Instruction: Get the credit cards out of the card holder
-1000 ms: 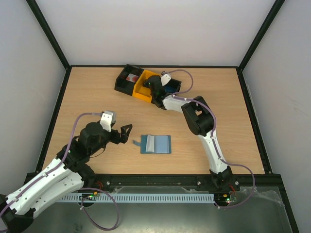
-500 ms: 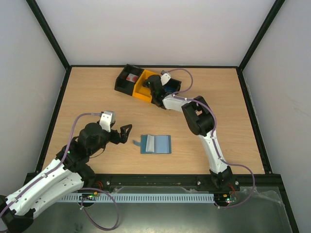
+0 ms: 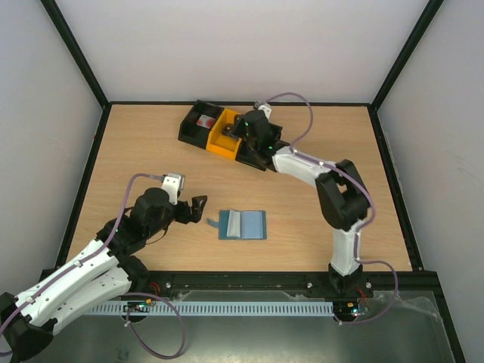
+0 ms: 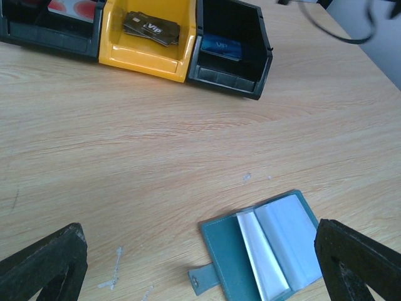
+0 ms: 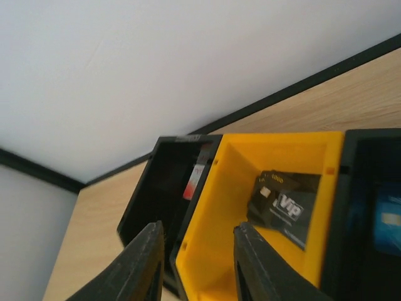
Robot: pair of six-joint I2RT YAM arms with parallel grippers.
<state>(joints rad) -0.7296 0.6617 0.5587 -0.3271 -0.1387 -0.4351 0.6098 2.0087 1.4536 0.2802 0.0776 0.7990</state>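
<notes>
While above yellow bin [image 5: 276, 150], right end effector [image 5: 198, 229] part-open (empty).

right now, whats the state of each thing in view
card holder: lying open, flat on the table
left claw: open, empty, beside the card holder
right claw: open, empty, over the yellow bin
yellow bin: holds a black VIP card
right black bin: holds a blue card
left black bin: holds a red-and-white card

three open bins stand touching in a row on the wooden table [image 4: 156, 144]: left black bin [image 4: 50, 39], yellow bin [image 4: 147, 61] in the middle, right black bin [image 4: 230, 73].
</notes>
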